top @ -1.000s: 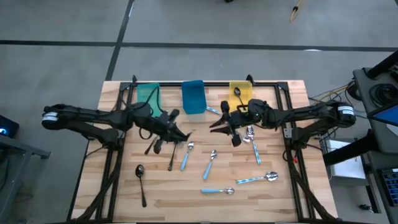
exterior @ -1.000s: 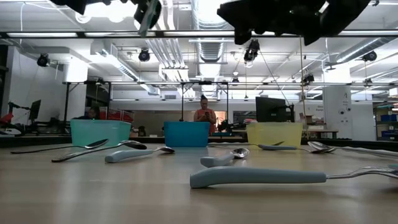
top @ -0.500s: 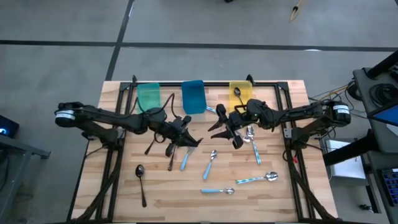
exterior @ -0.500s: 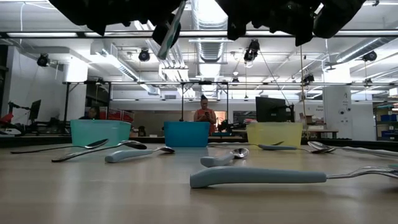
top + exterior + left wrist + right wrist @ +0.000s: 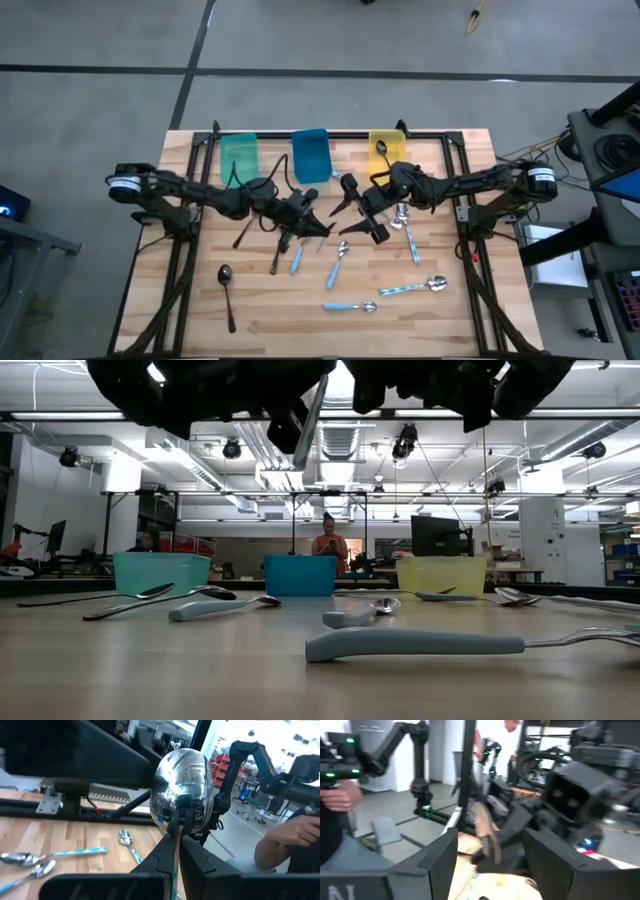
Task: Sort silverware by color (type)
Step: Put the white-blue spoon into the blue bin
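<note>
Centrally, L gripper (image 5: 318, 226) clamps a silver-bowl spoon (image 5: 181, 790) by its neck, bowl w/ tip past fingers; R gripper (image 5: 352, 208), jaws spread wide, faces it just beside, mid-frame.

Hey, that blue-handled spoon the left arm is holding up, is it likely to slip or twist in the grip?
The left tool pinches the spoon by its thin neck, so it may pivot. The polished bowl looks slick. It seems stiff and probably light.

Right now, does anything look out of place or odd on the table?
One thing: a dark spoon already lies in the yellow bin, while the teal bin and blue bin look empty. The left pincer holds a spoon upright, nothing spilled.
</note>
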Available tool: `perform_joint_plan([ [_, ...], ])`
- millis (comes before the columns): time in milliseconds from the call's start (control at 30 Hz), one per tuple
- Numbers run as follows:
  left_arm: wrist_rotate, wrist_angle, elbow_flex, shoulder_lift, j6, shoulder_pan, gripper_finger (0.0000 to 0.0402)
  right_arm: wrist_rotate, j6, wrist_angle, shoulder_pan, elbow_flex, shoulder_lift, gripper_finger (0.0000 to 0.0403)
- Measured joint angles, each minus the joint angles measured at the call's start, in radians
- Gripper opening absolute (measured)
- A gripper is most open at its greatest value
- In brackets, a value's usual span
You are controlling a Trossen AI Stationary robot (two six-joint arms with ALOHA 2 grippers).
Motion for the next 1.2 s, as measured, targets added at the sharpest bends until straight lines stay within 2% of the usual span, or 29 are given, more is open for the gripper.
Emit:
perform_joint_plan([
  [300, 0.0, 0.164, 0.0, 0.085, -0.044, 0.007, 0.0, -0.045, -0.016, -0.001, 0.019, 0.044, 0.045, 0.0213],
  [433, 0.0, 0.181, 0.0, 0.102, -0.057, 0.007, 0.0, -0.052, -0.015, 0.002, 0.019, 0.052, 0.048, 0.0193],
  [567, 0.0, 0.188, 0.0, 0.102, -0.057, 0.008, 0.0, -0.052, -0.015, 0.001, 0.019, 0.054, 0.048, 0.0148],
  [800, 0.004, 0.187, 0.0, 0.101, -0.067, 0.007, 0.0, -0.038, -0.046, 0.002, 0.018, 0.055, 0.048, 0.0026],
  [833, 0.002, 0.187, 0.0, 0.101, -0.069, 0.007, 0.0, -0.035, -0.052, 0.002, 0.018, 0.055, 0.048, 0.002],
  [1033, 0.001, 0.183, 0.0, 0.101, -0.082, 0.007, 0.0, -0.018, -0.046, -0.013, 0.017, 0.055, 0.048, 0.0014],
  [1200, 0.001, 0.183, 0.0, 0.1, -0.088, 0.01, 0.0016, 0.0, -0.033, -0.023, 0.017, 0.055, 0.048, 0.0013],
])
